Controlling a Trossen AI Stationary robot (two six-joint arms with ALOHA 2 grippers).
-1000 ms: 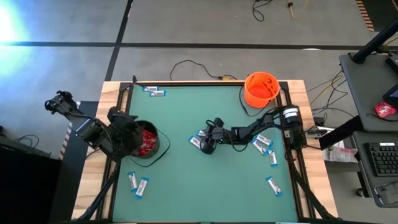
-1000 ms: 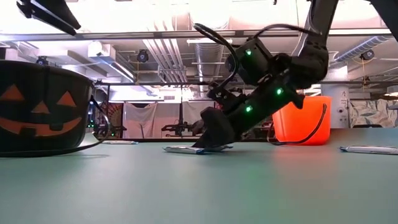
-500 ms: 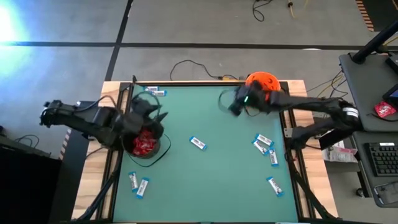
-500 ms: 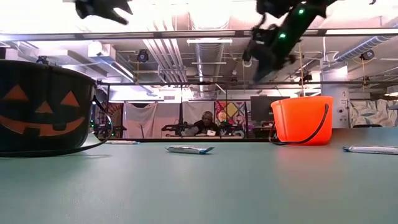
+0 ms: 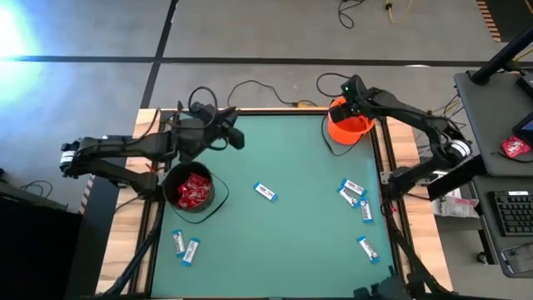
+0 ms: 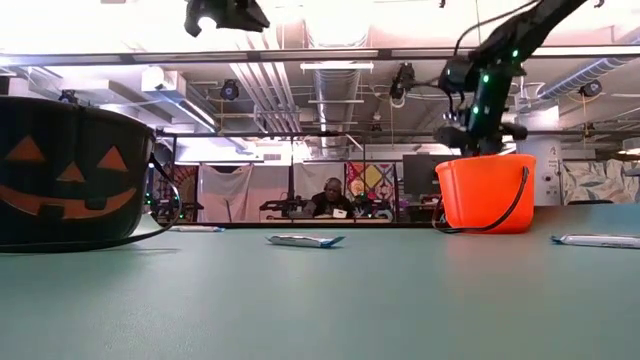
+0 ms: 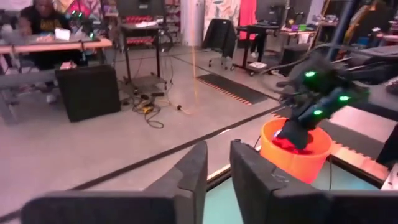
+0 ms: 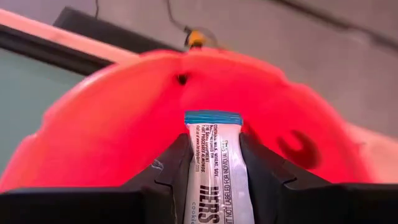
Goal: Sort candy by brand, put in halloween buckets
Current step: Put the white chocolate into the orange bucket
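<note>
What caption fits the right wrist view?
Right gripper holds a white-and-blue candy bar above the orange bucket.

The right gripper (image 5: 351, 90) carried a white-and-blue bar (image 8: 212, 165) from table centre to the orange bucket (image 5: 350, 122) at one o'clock; the left gripper (image 5: 236, 139) swung from the black bucket (image 5: 193, 190) toward eleven o'clock, narrowing.

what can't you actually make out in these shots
- Inside of the orange bucket: high view, the right gripper and arm cover it; the low view shows only its outer wall.
- Full wrapper print on the white-and-blue bar: right wrist view, cut off by the edge and flanked by the fingers.
- Count of red candy in the black bucket: high view, too small and piled.
</note>
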